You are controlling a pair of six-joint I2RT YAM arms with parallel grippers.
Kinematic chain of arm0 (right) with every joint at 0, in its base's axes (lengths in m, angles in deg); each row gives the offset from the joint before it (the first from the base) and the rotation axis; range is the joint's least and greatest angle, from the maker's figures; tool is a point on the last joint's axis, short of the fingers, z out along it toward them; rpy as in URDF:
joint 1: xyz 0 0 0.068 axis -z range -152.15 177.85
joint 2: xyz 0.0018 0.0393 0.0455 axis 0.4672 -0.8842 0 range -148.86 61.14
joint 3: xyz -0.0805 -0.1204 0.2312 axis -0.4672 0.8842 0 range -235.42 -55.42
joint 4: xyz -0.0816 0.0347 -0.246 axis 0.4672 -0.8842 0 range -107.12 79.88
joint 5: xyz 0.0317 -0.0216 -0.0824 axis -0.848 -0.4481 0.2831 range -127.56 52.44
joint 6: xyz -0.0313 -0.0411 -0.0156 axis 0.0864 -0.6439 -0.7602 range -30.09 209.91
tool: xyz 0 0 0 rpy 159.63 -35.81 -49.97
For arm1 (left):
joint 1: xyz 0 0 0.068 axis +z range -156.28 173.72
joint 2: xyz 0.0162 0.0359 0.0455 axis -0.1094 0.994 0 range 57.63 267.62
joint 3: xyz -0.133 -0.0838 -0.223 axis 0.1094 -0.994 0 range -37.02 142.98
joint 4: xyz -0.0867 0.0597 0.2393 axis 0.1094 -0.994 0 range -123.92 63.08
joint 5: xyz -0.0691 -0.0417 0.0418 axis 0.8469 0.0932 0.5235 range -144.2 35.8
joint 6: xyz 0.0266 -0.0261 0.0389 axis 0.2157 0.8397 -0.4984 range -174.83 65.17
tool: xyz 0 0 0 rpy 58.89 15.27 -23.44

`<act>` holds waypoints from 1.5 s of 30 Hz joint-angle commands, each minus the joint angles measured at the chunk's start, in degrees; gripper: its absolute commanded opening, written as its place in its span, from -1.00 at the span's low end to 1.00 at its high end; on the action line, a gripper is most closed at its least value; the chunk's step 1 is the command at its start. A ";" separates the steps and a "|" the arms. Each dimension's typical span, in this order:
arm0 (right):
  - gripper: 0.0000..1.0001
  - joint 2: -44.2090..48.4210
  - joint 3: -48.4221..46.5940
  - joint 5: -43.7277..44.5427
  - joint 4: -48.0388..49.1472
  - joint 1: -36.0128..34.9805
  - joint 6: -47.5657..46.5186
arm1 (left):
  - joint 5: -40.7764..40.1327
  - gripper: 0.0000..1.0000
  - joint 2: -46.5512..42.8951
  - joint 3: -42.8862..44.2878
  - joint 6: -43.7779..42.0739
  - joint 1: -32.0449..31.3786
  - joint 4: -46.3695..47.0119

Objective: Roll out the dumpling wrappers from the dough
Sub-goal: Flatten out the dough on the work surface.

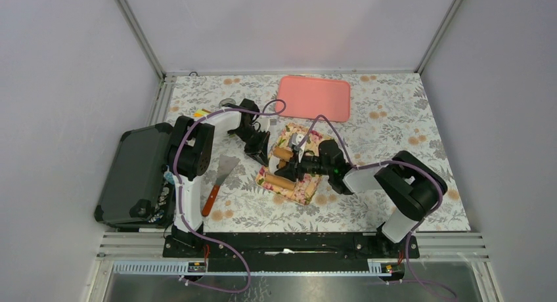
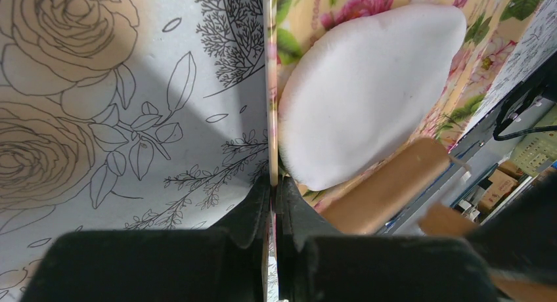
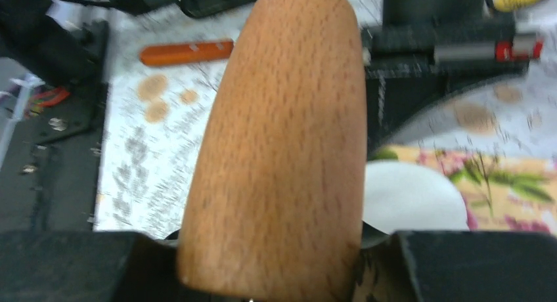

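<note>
Entry: we are reading the left gripper point(image 2: 272, 184) as pressed together on the left edge of the floral mat point(image 2: 489, 26), which is lying near the middle of the table point(image 1: 394, 118). The right gripper point(image 3: 272, 266) is clamping the rolling pin point(image 3: 282, 138) at mid-length.

The dough point(image 2: 368, 85), a flattened white oval, is lying on the mat just inside the pinched edge, between the two grippers. The pin's long axis is running roughly left to right across the table, and the dough's length is lying roughly alongside it, on the pin's far side.

We are judging the right arm to be the working one, so the next stroke is calling for travel toward the far edge over the dough. We are not able to tell whether pin and dough are touching.
</note>
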 commanded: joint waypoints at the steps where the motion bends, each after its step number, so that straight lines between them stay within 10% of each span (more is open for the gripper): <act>1: -1.00 -1.71 -3.91 8.35 -5.27 0.10 -7.68 | -7.63 -1.00 1.06 -1.46 -3.84 0.67 5.10; 12: -1.00 -1.34 -1.84 15.09 -7.20 8.15 -1.16 | -7.56 -1.00 0.82 -1.64 -4.06 0.58 5.10; 28: -1.00 -3.07 -10.86 -8.15 6.06 16.18 20.74 | -7.71 -1.00 0.81 -1.55 -3.84 0.63 5.27; 45: -1.00 -8.29 -5.41 15.69 4.47 17.44 11.52 | -7.05 -1.00 1.24 -1.15 -3.67 0.82 5.08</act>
